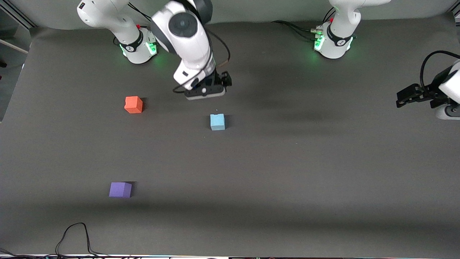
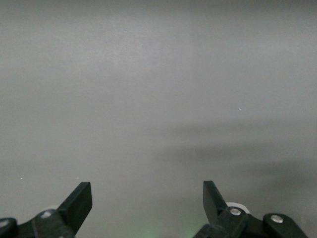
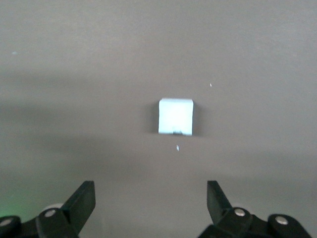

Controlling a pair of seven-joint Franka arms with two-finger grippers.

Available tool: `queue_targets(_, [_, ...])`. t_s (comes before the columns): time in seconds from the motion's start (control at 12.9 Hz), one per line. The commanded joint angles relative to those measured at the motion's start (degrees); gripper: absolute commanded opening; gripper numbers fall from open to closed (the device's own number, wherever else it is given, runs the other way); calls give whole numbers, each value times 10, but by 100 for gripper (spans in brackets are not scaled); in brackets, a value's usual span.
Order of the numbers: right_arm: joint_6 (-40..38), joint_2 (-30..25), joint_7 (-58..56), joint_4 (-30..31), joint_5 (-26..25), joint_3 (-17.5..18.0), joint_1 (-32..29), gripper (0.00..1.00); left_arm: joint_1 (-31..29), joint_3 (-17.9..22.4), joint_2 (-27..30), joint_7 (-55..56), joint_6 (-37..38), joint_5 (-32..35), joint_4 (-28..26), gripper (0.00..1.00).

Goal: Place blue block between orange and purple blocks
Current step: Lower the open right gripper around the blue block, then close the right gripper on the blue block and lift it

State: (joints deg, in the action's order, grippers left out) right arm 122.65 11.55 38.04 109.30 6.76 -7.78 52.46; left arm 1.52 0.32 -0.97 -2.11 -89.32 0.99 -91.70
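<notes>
Your table (image 1: 287, 180), covered in dark grey matting, carries three foam cubes, all resting flat and well apart. Taking the blue block (image 1: 217, 121) as landmark: the right gripper (image 1: 205, 94) hangs in the air just short of it on the robots' side, jaws spread wide and empty, and its wrist view shows the block (image 3: 175, 116) centred ahead of the fingertips (image 3: 84, 198), apparently lined up for a descent and grasp. The orange block (image 1: 133, 104) sits toward the right arm's end and slightly farther from the front camera than the blue block; the purple block (image 1: 120, 189) sits that way too, but much nearer the camera. The gap between them stands unoccupied. Your left gripper (image 1: 408, 97) waits high over the table toward its own end, jaws wide, holding nothing
</notes>
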Motion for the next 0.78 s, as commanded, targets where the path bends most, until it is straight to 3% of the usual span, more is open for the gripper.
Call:
queue_targets(0.0, [98,57,-14,48,2,-6,7,100,49,49,19,-6,14,-4,-5,100])
queue_targets(0.39, [193,175,4,49,4,-3,8,100,38,41,18,-11,3,-4,-5,100])
queue_targets(0.7, [237,204,19,45,34,-1,12,100,39,42,19,-11,3,-4,-5,100])
